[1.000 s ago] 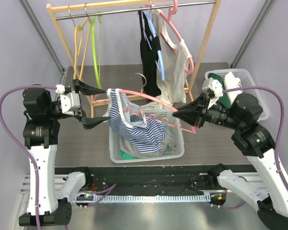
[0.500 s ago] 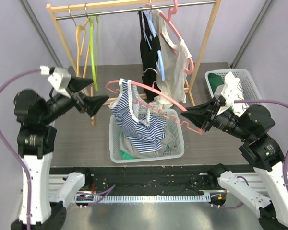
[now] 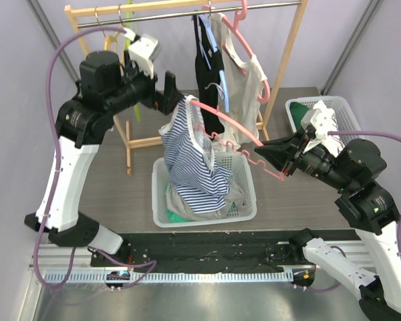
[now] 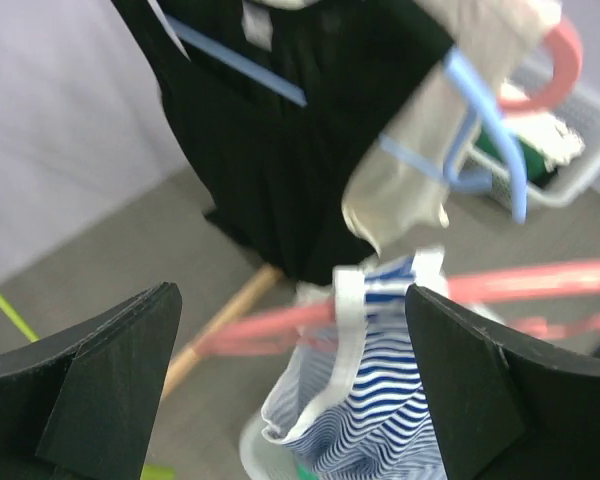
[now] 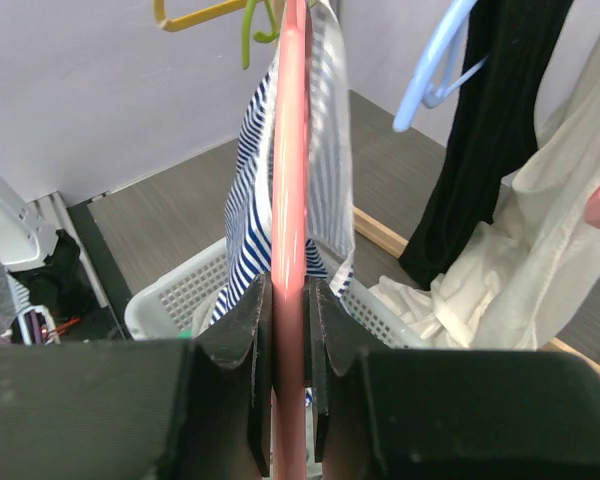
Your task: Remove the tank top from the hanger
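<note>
While right tool tight on pink hanger

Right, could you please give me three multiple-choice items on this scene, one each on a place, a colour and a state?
1. The striped tank top hangs above: A the white basket; B the rack's rail; C the right arm's base.
2. The hanger in the right gripper is: A yellow; B pink; C green.
3. The left gripper is: A shut on a strap; B shut on nothing; C open.
1 A, it hangs straight over the basket. 2 B, the clamped bar is pink. 3 C, its fingers stand wide apart.
</note>
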`<state>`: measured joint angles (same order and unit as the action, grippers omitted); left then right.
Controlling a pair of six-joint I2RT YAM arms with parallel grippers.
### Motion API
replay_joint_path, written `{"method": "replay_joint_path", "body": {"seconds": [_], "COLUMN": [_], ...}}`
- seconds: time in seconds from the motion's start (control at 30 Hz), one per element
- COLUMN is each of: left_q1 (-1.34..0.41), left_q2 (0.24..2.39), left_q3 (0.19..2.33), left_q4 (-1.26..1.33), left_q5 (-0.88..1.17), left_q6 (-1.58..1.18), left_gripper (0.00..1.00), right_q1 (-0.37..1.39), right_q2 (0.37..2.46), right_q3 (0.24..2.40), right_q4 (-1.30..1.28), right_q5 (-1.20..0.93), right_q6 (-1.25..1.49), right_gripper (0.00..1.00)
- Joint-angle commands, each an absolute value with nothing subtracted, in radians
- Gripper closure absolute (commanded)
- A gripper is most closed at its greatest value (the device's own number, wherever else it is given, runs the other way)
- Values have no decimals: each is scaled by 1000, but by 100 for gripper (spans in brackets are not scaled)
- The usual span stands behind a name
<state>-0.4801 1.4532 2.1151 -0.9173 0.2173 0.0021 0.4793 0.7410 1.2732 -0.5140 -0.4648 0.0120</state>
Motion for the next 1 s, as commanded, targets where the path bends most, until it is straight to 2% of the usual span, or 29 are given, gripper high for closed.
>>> {"method": "replay_joint_path", "body": {"seconds": [0.0,0.2,0.37,0.53,0.97], "left_q1": [-492,-492,-494,-492,-500], "left_q2": [1531,1428,1321,1238,1299], "left_q3": [2345,2151,1987,1801,1760], "left_q4": [-887,-805,-854,-825,-764], "left_q5": [81,195,274,265,259], "left_q6": [6,-83,-121,-132,-86], "left_gripper": [0,0,0,0,0], "right_q1": [479,477,479,479,479], "right_q2": [747,752,767,804,799], "right_q3": [1328,1331,1335,1330,1318], "right_q4": [-465,-457,-416,-380,-353], "right_q5": [-440,-402,-368,-397,-436], "right_q6": [9,41,78,113,160], "right_gripper": [99,99,99,99,99]}}
